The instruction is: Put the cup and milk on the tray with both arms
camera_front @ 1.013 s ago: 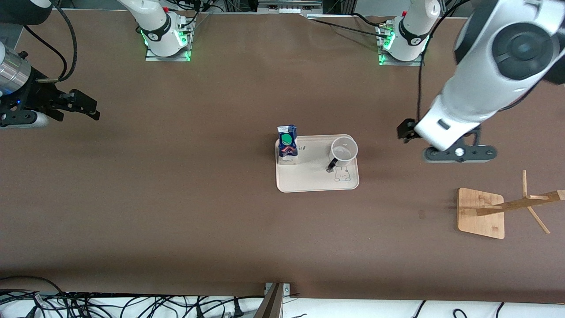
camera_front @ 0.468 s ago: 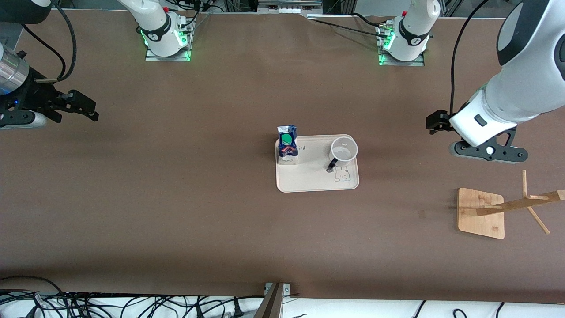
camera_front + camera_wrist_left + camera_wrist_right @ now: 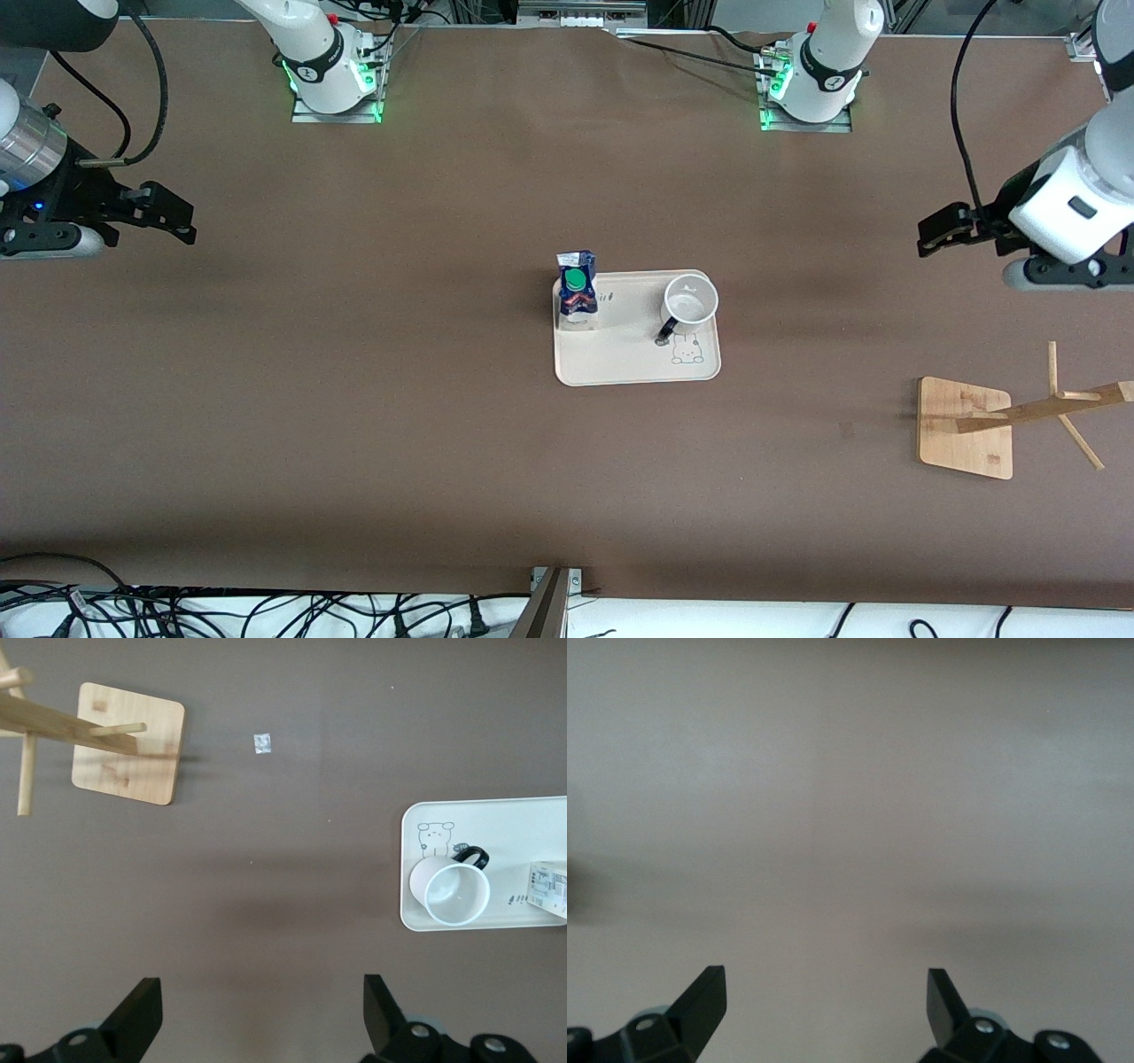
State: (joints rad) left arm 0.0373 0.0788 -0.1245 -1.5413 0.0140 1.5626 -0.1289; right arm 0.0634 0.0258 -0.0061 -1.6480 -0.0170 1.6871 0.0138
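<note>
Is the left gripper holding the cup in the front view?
No: the cup stands on the tray beside the milk, while the open left gripper is over bare table toward the left arm's end.

milk (image 3: 549, 890) cut off at left wrist view's edge, tray (image 3: 416, 908) partly cropped; tray lettering illegible

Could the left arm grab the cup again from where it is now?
Probably yes. The left tool is open over bare table toward its own end, and nothing stands between it and the cup on the tray.

Matt brown table (image 3: 354, 354), bamboo-wood stand (image 3: 964, 428), glossy cup (image 3: 690, 301)
</note>
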